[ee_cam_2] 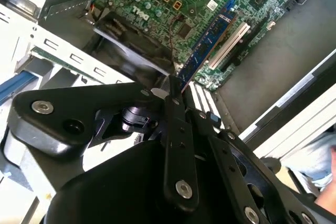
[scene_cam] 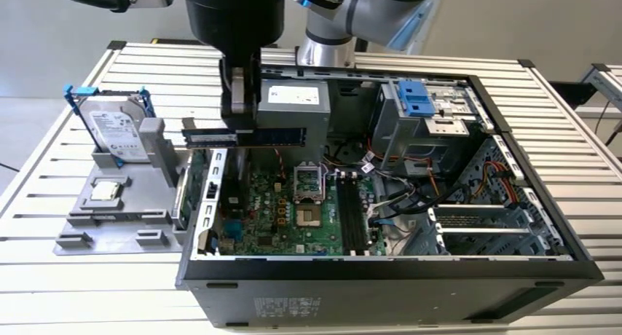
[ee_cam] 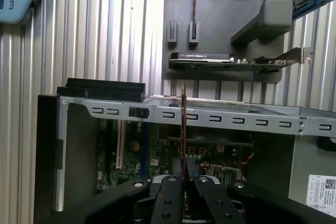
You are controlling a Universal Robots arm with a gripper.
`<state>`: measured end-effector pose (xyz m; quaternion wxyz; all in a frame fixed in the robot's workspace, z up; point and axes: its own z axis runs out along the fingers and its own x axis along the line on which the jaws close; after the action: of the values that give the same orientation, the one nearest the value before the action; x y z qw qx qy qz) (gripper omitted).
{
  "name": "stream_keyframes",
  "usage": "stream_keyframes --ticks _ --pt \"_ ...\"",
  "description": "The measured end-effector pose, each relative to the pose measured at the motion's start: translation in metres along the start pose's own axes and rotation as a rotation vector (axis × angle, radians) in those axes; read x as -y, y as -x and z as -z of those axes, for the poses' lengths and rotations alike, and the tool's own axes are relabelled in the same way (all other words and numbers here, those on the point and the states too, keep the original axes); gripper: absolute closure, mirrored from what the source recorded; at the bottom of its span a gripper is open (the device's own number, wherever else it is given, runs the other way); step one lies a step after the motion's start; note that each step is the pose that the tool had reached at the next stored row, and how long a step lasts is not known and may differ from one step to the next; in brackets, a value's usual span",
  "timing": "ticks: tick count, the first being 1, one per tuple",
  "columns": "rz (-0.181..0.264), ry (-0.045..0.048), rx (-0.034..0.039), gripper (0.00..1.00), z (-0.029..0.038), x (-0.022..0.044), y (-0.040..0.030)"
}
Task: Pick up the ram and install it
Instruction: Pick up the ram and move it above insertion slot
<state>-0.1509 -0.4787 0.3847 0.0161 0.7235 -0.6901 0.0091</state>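
The ram (scene_cam: 245, 136) is a long thin dark blue-green stick with black chips. My gripper (scene_cam: 238, 120) is shut on it and holds it level above the open computer case (scene_cam: 389, 266), over the case's wall on the exterior view's left. The second wrist view shows the ram (ee_cam_2: 207, 43) reaching out from the fingertips (ee_cam_2: 175, 94) over the green motherboard (ee_cam_2: 157, 3). Seen edge-on in the first wrist view, the ram (ee_cam: 183, 124) rises from my gripper (ee_cam: 184, 177) across the case's metal rail (ee_cam: 236, 116). The black memory slots (scene_cam: 350, 213) lie on the motherboard (scene_cam: 282, 211), to the exterior view's right of the ram and lower.
A grey fixture (scene_cam: 107, 218) beside the case on the exterior view's left carries a hard drive in a blue frame (scene_cam: 112, 127) and a small square chip (scene_cam: 105, 191). An expansion card (ee_cam: 226, 62) stands on that fixture. Inside the case sit cables (scene_cam: 408, 189) and a drive cage (scene_cam: 427, 109).
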Motion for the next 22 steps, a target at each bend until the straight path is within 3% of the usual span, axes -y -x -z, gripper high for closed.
stream_keyframes --ticks 22 --pt "0.000 0.0000 0.0000 1.00 0.0003 0.0224 -0.0001"
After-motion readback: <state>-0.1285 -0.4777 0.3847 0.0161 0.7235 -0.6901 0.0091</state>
